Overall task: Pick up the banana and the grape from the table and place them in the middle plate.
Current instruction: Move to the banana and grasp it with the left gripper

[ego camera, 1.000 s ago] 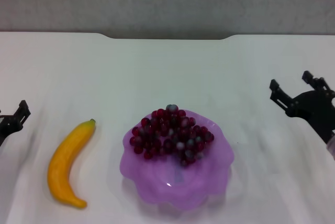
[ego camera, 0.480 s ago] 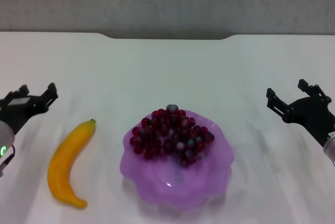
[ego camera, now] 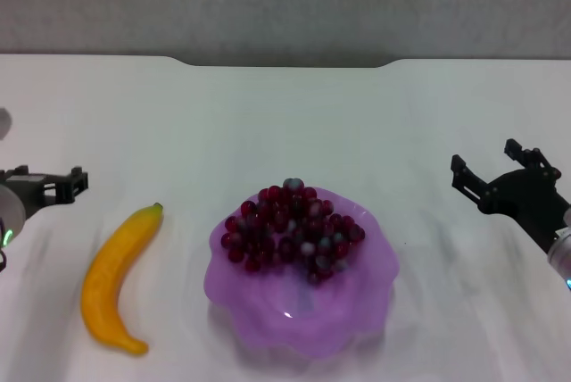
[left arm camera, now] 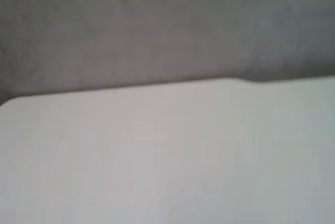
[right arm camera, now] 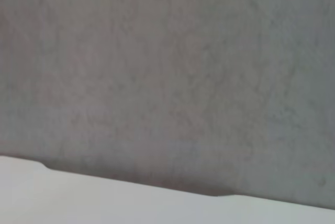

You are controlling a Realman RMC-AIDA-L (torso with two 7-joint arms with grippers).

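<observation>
- Banana lying on desk, just left of middle plate; grape already inside.
- Left hand open, empty, near stem.
- Right hand open, empty.
- Risk: rolling off smooth curve under off-centre grip.

Glossy grape beads; translucent plastic plate; smooth, waxy banana; matt white surface; matt black grippers.

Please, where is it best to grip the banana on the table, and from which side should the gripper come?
Probably the banana at its thick middle, from above, the left gripper closing across its width. It lies flat on the table, apart from the middle plate.
</observation>
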